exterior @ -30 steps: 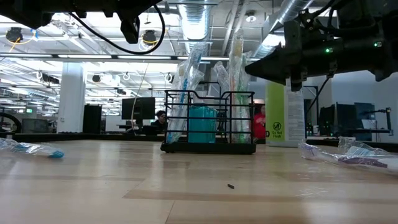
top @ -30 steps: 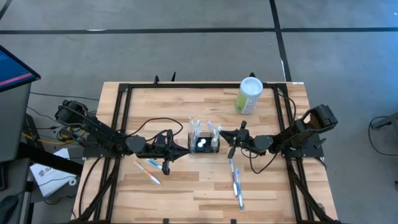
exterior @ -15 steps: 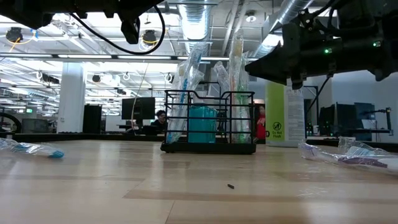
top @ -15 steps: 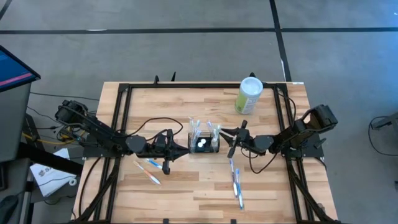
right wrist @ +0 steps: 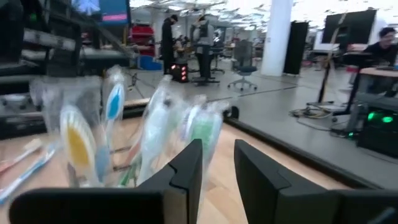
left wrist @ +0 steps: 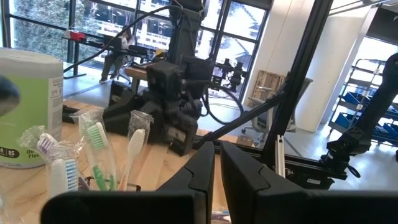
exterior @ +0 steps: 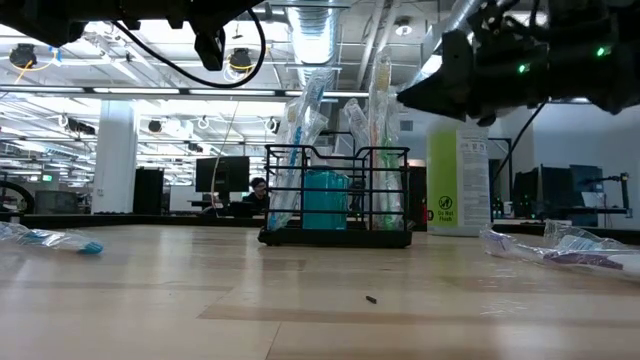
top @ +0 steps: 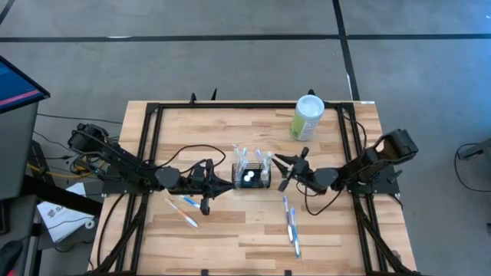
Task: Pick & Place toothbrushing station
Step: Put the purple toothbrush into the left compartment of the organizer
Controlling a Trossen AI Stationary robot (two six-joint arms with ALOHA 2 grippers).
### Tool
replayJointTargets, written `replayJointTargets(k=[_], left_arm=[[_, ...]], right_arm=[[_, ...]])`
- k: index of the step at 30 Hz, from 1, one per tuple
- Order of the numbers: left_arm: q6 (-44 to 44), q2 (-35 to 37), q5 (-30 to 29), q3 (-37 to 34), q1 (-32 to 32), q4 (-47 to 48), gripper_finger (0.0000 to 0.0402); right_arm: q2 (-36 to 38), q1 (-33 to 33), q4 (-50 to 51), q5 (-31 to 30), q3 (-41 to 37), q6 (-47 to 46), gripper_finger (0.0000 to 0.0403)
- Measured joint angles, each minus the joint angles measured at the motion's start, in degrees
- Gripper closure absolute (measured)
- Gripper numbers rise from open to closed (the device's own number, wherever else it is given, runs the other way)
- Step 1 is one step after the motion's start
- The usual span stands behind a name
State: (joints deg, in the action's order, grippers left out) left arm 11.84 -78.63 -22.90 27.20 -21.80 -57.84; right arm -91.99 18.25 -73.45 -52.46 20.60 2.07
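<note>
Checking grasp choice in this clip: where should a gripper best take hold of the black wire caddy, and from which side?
Probably the caddy's top rim on a short end wall, coming from above. Wrapped toothbrushes stand up out of it, on either side of its middle, while the end walls are bare wire. The right gripper, open, is just off the right end; the left gripper sits shut by the other.

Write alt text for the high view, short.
Overhead: a black wire-mesh caddy holding wrapped toothbrushes sits mid-table, the left end effector and right end effector flanking it. A pale-green canister stands behind; loose toothbrushes lie in front.
</note>
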Motion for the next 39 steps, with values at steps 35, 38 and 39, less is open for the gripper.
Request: replayJointTargets(k=[35,38,39], left_arm=[[0.0,0.0,0.0,0.0,0.0,0.3,0.0380],[0.1,0.0,0.2,0.0,0.0,0.4,0.0380],[0.2,0.0,0.3,0.0,0.0,0.4,0.0380]], right_arm=[[23.7,13.2,83.3,26.4,13.6,-56.6,0.0331],[20.8,13.1,83.7,30.0,14.7,-56.7,0.0331],[20.0,12.9,84.1,30.8,15.0,-57.5,0.0331]])
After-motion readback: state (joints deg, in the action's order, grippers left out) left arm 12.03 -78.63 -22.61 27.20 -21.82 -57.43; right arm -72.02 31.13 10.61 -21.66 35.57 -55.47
